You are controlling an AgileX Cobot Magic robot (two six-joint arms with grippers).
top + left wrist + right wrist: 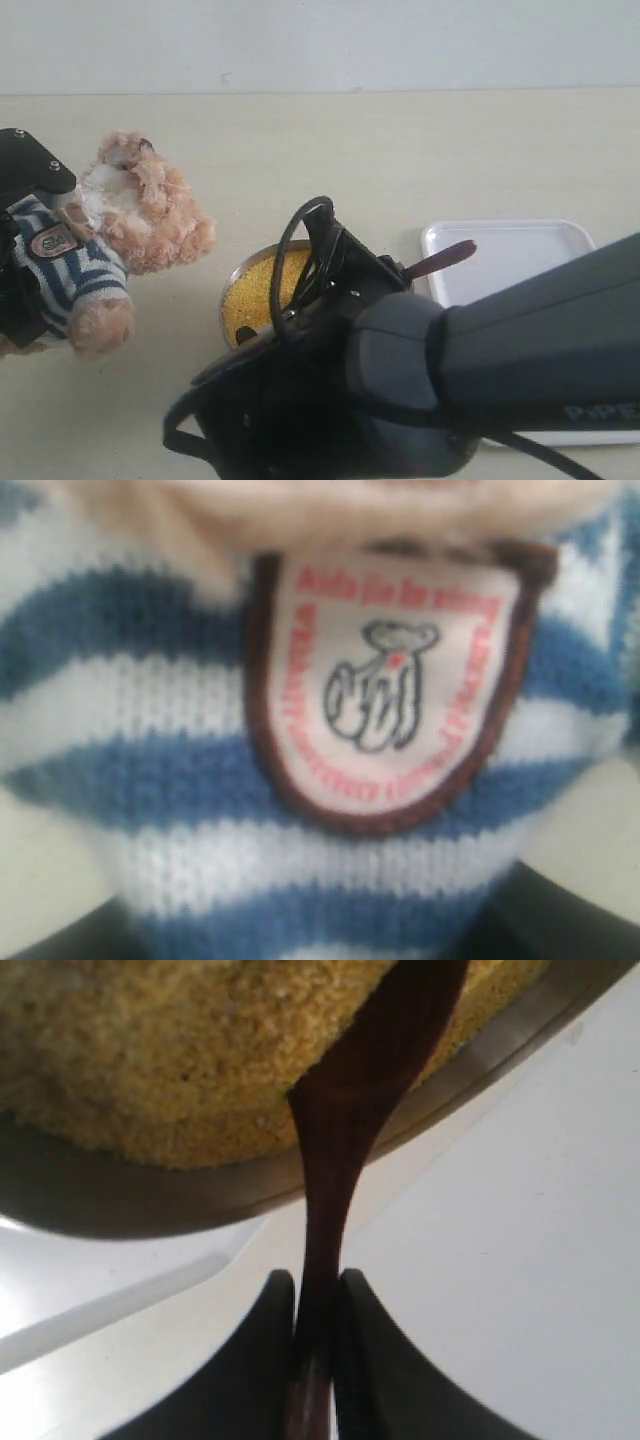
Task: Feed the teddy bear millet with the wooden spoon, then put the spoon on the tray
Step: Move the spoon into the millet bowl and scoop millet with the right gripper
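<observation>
The teddy bear [120, 215] is held off the table at the far left, leaning right toward the bowl. Its striped shirt and chest badge [385, 680] fill the left wrist view. My left gripper [320, 945] is shut on its body, with only dark finger edges showing at either side. The millet [262, 290] fills a round metal bowl [150, 1200] in the middle. My right gripper [315, 1285] is shut on the handle of the wooden spoon [335, 1150], whose tip lies on the millet [170, 1050]. The handle's end [442, 258] pokes out above the tray [520, 250].
My right arm [420, 380] crosses the foreground and hides the bowl's right half and much of the tray. Bare pale tabletop [330, 150] stretches behind the bowl up to the back wall. The left arm's black housing [25, 165] stands beside the bear's head.
</observation>
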